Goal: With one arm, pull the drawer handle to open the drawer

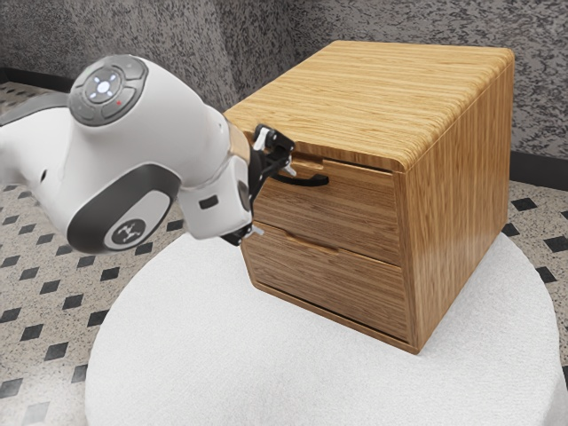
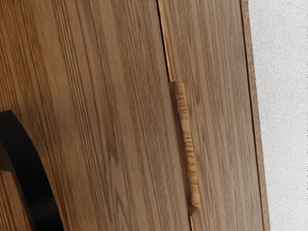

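Note:
A bamboo cabinet (image 1: 382, 98) with two drawers stands on the round white table (image 1: 266, 355). The top drawer (image 1: 337, 209) carries a black curved handle (image 1: 304, 181). My black gripper (image 1: 273, 156) is right at the end of that handle toward the exterior view's left, dark against dark. In the wrist view the black handle (image 2: 24, 183) curves close under my hand, against the wooden drawer front (image 2: 96, 96). The top drawer front looks about flush with the cabinet.
The lower drawer (image 1: 328, 280) has a wooden lip grip (image 2: 186, 149) along its upper edge. White tabletop (image 2: 284, 120) lies beside the cabinet base. Beyond the table are a checkered floor (image 1: 35, 302) and a grey speckled wall (image 1: 177, 35).

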Robot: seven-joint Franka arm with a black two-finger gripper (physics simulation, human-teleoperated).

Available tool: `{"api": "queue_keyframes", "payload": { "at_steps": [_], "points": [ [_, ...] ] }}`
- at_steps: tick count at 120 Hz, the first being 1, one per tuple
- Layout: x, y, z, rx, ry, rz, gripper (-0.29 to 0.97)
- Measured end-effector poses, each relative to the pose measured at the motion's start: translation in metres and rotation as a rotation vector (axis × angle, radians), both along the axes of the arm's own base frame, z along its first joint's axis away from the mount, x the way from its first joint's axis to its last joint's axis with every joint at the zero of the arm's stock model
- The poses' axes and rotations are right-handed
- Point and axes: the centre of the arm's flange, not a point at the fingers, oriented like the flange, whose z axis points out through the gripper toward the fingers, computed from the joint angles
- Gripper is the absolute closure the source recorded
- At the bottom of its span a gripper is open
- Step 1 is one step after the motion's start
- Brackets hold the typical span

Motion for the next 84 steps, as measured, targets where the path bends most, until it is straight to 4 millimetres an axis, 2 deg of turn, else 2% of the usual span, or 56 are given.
{"api": "queue_keyframes", "payload": {
  "at_steps": [24, 35, 52, 64, 72, 84],
  "points": [
    [0.007, 0.000, -0.011, 0.009, 0.017, -0.010, -0.01],
    [0.009, 0.007, -0.016, 0.013, 0.027, -0.004, -0.01],
    [0.008, 0.009, -0.016, 0.017, 0.034, -0.004, 0.00],
    [-0.017, 0.012, -0.010, 0.020, 0.028, -0.002, 0.04],
    [-0.031, 0.018, -0.014, 0.021, 0.039, 0.007, -0.01],
    [-0.066, 0.024, -0.020, 0.025, 0.044, 0.011, 0.00]
  ]
}}
